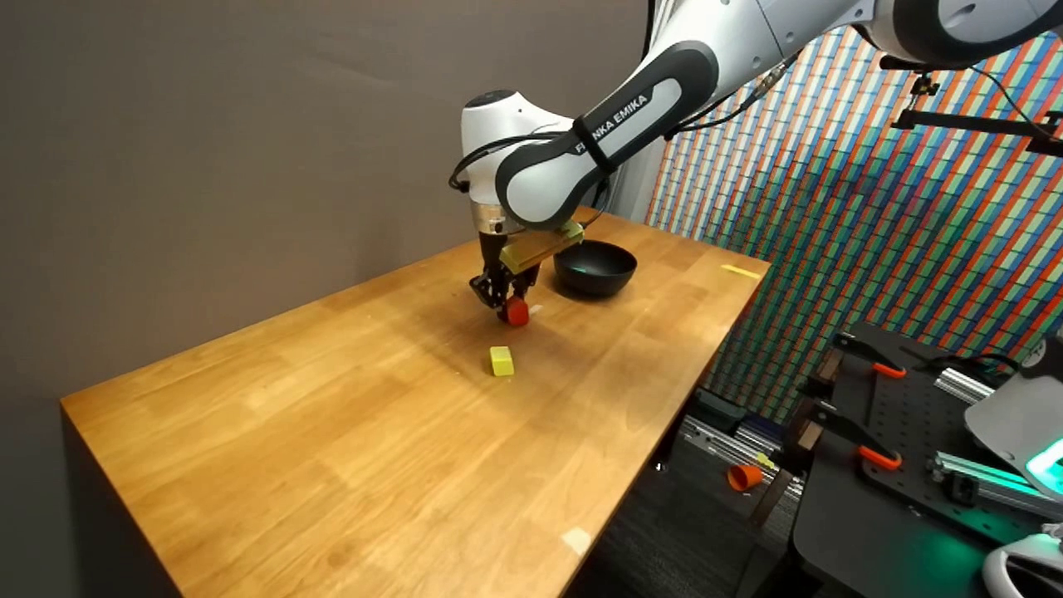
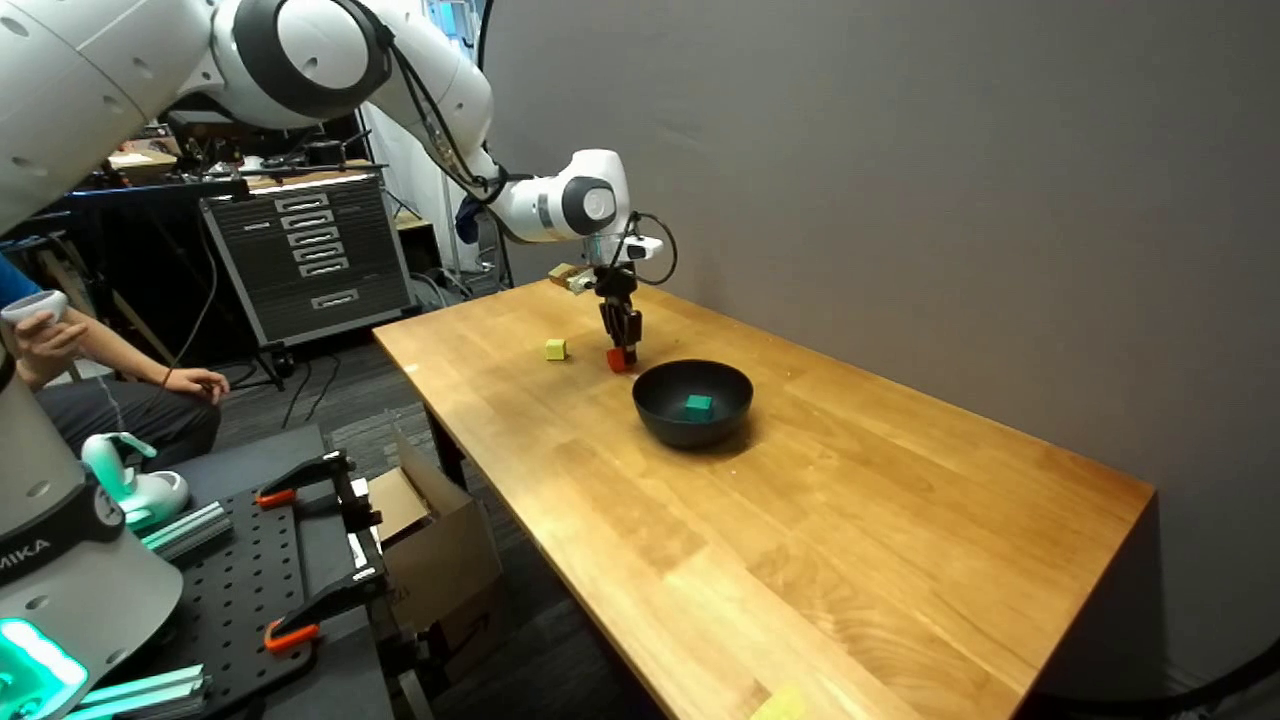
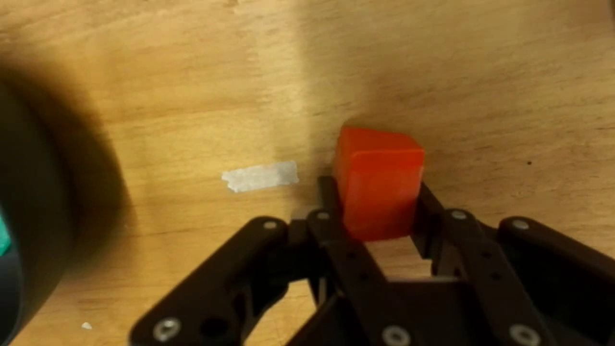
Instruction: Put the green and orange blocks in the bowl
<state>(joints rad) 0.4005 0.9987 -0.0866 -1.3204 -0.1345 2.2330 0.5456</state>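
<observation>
1. Wrist view: your gripper (image 3: 378,209) is pinching the orange block (image 3: 382,192), one finger on each side.
2. Block reads red-orange, edges softly rounded. You get a bright upper face, a big face toward the camera, plus a thin darker side at left. Can't tell whether its base touches the table (image 3: 504,86).
3. Left of it in frame: a white tape strip (image 3: 262,176), then the black bowl (image 3: 36,158), cropped by the frame edge, a bit of green showing inside.
4. In an exterior view, you see that green is the green block (image 2: 698,407): teal, boxy, lighter on top, sitting low inside the bowl.
5. Same view: the orange block is at your gripper's fingertips, small and red, near the bowl but outside it. The yellow block (image 2: 556,349) is on the table, farther from the bowl.
6. In an exterior view, your arm (image 1: 631,124) reaches over the table, gripper pointing down. The orange block is saturated red at the fingertips; the bowl is up and right of it in frame, a green glint visible inside. The yellow block is closer to the camera, on the table, apart from the gripper.
</observation>
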